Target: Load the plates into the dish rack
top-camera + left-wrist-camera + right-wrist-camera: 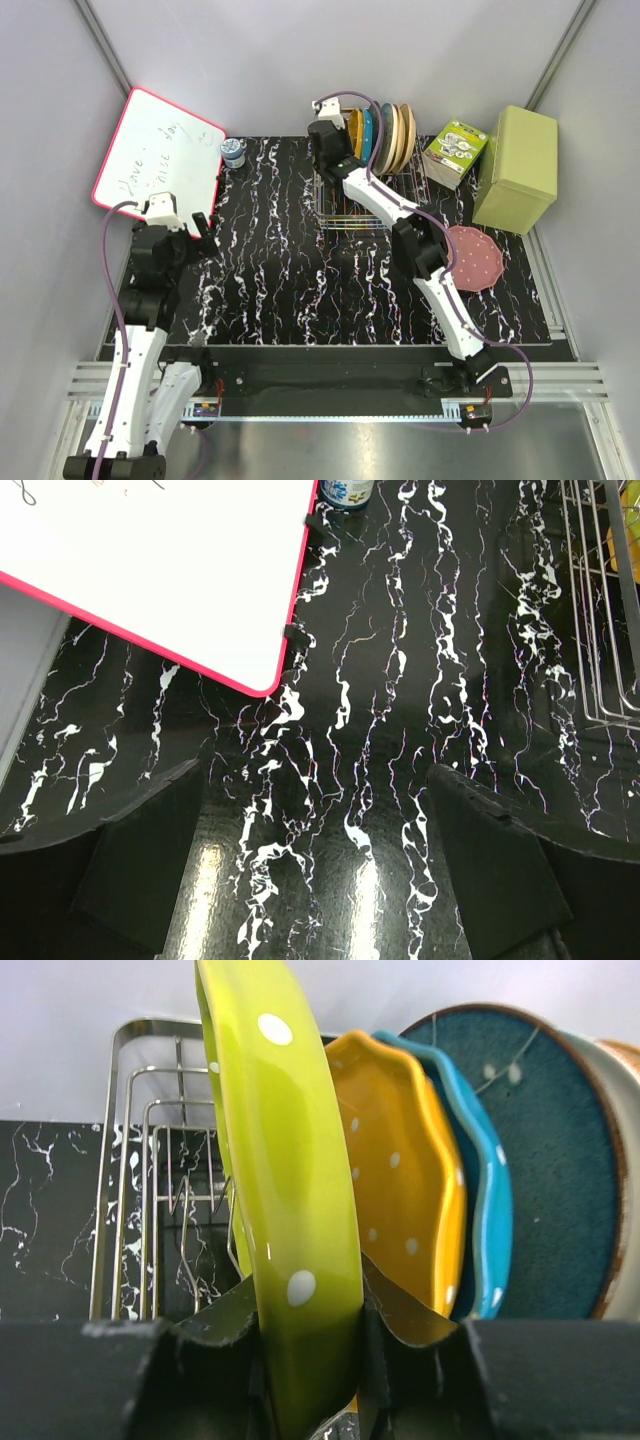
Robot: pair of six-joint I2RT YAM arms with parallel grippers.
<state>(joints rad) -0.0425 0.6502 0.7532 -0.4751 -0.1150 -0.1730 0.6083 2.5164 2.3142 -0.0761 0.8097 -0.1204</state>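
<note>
Slotting is the step in hand: the right gripper (308, 1335) pinches the yellow-green plate (285, 1160) by its rim, upright in the dish rack (125, 1170), just beside the orange plate (405, 1200) and blue plate (490, 1220) standing there. Release it straight and vertical so it stays between wires without knocking the orange one; whether its bottom edge has met a slot is hidden, probably so. The pink plate (472, 257) lies on the table (280, 280); the left gripper (318, 840) hangs wide apart, empty.
</note>
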